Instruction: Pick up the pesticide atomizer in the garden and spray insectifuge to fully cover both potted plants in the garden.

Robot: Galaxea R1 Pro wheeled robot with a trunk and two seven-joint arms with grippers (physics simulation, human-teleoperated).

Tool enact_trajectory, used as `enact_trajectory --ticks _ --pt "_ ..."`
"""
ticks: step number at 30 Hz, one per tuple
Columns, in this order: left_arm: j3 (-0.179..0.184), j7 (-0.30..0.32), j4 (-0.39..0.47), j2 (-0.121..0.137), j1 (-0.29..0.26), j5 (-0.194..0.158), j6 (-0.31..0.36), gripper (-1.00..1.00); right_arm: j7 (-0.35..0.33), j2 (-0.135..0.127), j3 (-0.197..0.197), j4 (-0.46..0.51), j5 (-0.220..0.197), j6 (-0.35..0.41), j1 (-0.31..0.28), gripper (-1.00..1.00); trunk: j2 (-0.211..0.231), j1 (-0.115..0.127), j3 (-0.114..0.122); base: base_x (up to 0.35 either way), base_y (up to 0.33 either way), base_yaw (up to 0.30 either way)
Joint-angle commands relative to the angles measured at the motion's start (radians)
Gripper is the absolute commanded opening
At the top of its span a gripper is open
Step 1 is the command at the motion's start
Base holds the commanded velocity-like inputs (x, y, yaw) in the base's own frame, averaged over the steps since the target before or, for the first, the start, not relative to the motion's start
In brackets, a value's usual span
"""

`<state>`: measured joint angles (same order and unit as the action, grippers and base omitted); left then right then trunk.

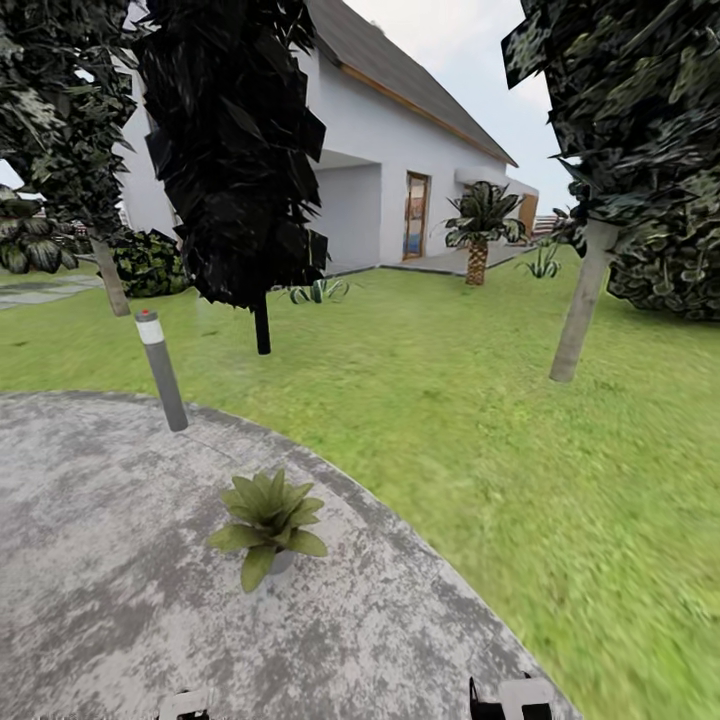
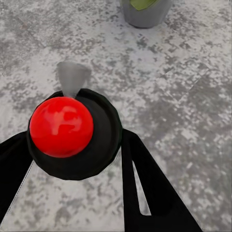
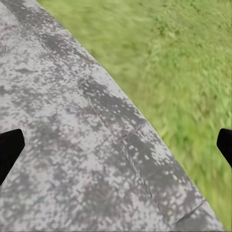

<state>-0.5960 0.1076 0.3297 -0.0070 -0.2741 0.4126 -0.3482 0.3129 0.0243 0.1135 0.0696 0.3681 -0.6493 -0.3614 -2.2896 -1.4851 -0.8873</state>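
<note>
A: Where is the pesticide atomizer (image 2: pixel 72 130)?

B: Clamped between the left gripper (image 2: pixel 77 164) fingers, its red top toward the wrist camera and its pale nozzle reaching toward a grey pot (image 2: pixel 145 12) on the stone patio (image 1: pixel 100 560).

A: And the right gripper (image 3: pixel 116 145)?

B: Its fingertips sit wide apart over the patio edge, holding nothing.

A: What makes the spraying go well?

B: Likely aiming the nozzle squarely at the potted plant (image 1: pixel 268 520) and sweeping across every leaf; no whitish specks show yet.
</note>
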Motion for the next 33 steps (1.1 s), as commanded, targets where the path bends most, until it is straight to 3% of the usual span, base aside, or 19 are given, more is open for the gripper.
enact_trajectory --ticks 1,10,33 --pt "-0.008 0.007 0.000 -0.001 -0.001 0.003 -0.003 -1.00 0.005 0.000 0.008 -0.001 0.011 -0.002 0.000 1.00 0.000 0.000 0.000 0.021 0.000 0.278" --pt "-0.008 0.007 0.000 -0.001 -0.001 0.003 -0.002 -1.00 0.005 0.000 0.008 -0.001 0.011 -0.003 0.000 1.00 0.000 0.000 0.004 0.016 -0.001 0.278" --pt "-0.008 0.007 0.000 -0.001 -0.001 0.003 -0.003 -1.00 0.005 0.000 0.007 -0.001 0.011 -0.003 -0.001 1.00 0.000 0.000 0.010 0.225 -0.148 0.278"
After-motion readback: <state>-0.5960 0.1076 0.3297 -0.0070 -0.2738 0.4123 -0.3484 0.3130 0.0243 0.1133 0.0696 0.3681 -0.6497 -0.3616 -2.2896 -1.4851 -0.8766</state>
